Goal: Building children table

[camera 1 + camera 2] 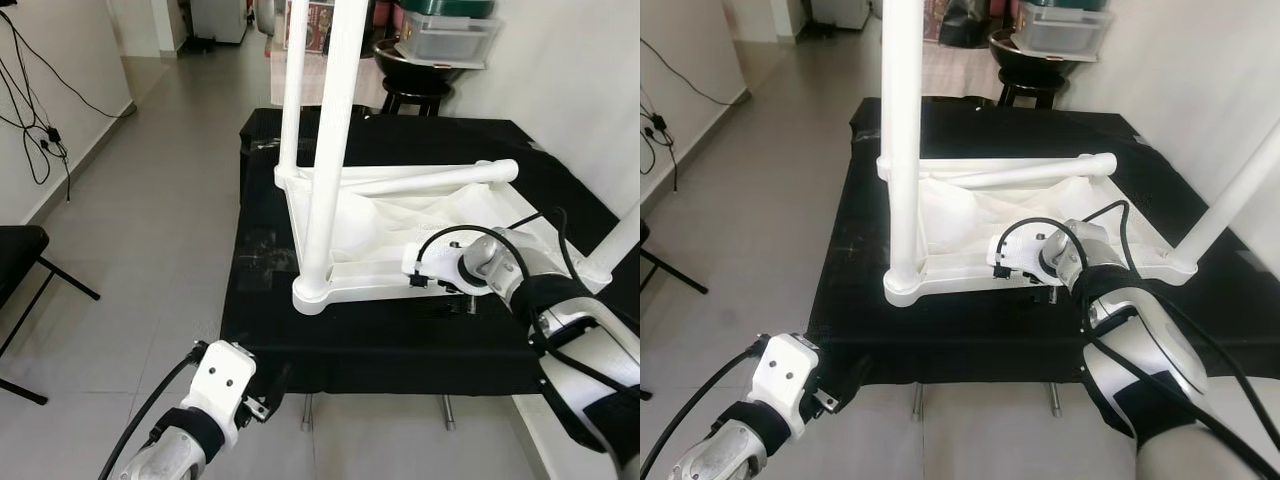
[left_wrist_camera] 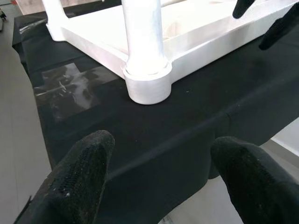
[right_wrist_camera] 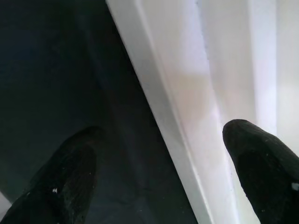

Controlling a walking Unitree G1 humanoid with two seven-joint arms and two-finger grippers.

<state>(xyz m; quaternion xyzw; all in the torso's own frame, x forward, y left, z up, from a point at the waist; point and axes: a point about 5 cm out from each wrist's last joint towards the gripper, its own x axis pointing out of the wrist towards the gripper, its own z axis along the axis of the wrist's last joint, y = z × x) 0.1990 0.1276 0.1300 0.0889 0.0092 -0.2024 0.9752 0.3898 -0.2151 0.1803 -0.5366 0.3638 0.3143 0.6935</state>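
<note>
1. Your right claw (image 3: 154,177) sat at the near rim of the white plastic child's table top (image 1: 400,235), which lay upside down on the black-covered bench (image 1: 380,340). Its black fingers (image 3: 65,177) were spread, one over the black cloth and one over the white plastic, straddling the rim without pinching it.
2. From that claw, the table top stretched away toward 12 o'clock. The rim it straddled ran 9 to 3 o'clock across the bench's near side.
3. Two white tubular legs (image 1: 335,140) stood upright in the corner sockets at about 10 and 11 o'clock from the right claw. A third leg rose at about 3 o'clock by the wall.
4. A loose white tube (image 1: 440,178) lay across the far side of the top, its long axis running 9 to 3 o'clock, at about 12 o'clock from the right claw. Judging by this, the right arm was much the nearer one to reach it.
5. Your left claw (image 2: 159,172) hung spread and empty just above the bench's near left edge, at about 7 o'clock from the nearest leg's base.
6. You had no readable brand, label or writing anywhere on the parts.
</note>
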